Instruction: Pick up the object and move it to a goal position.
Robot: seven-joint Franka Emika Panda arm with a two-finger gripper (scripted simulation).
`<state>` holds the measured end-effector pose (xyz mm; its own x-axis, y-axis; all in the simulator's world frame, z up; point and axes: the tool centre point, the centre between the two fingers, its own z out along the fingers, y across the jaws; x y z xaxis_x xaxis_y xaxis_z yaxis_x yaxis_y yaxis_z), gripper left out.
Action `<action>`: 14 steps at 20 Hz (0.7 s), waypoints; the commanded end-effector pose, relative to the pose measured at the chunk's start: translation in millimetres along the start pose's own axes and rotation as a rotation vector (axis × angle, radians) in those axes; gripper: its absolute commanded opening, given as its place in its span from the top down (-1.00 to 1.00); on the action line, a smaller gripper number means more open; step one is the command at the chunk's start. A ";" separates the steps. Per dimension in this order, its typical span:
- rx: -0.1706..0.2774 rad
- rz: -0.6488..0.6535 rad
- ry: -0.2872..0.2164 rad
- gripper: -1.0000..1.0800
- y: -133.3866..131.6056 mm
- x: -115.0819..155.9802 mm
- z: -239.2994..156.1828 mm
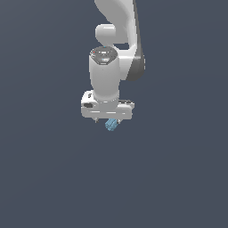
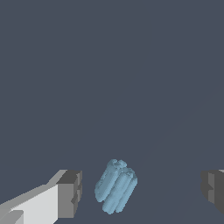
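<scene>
Arm (image 1: 113,58) hanging straight down in the exterior view, white and bulky, its wrist section pointing at the plain dark grey-blue floor (image 1: 178,178) that fills everything around it. At its lower end sits the flat white hand block, and just beneath that the gripper (image 1: 109,120), of which only short stubs show from this side. Peeking out under the block is the object (image 1: 111,125), a small light-blue lumpy chunk, narrower than the hand above it and tilted a little off vertical

From the wrist view the picture is clearer. The gripper (image 2: 142,190) has its jaws spread wide: one white finger (image 2: 65,194) with a grey pad stands on one side of the frame, and the grey pad of the other finger (image 2: 214,188) only just enters at the opposite edge. The object (image 2: 116,186) lies between them, looking like a bundle of ribbed, knobbly columns, leaning at a slant. It sits much nearer the white finger than the far one, with a thin strip of dark floor showing between it and that nearer pad, so nothing is touching it. The gap to the far pad is far larger

Whether the chunk rests on the floor I cannot tell for certain, since no shadow shows beneath it in either view
</scene>
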<state>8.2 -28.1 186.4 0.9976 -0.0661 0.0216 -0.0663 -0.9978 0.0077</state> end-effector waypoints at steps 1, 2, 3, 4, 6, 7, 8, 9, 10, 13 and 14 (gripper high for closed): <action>0.000 0.000 0.000 -0.92 0.0 0.0 0.0; 0.000 0.000 0.000 -0.92 0.2 -0.1 -0.1; 0.002 0.002 -0.001 -0.92 0.8 -0.2 -0.3; 0.004 0.004 -0.003 -0.92 1.6 -0.5 -0.8; 0.012 0.010 -0.009 -0.92 4.4 -1.5 -2.1; 0.016 0.013 -0.012 -0.92 5.9 -2.0 -2.9; 0.019 0.015 -0.014 -0.92 6.9 -2.3 -3.4; 0.021 0.016 -0.015 -0.92 7.7 -2.5 -3.8; 0.022 0.017 -0.016 -0.92 8.0 -2.6 -4.0; 0.021 0.017 -0.015 -0.92 7.5 -2.7 -3.5; 0.021 0.020 -0.015 -0.92 7.4 -3.1 -2.9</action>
<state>5.0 -35.7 190.0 0.9964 -0.0842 0.0072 -0.0841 -0.9964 -0.0135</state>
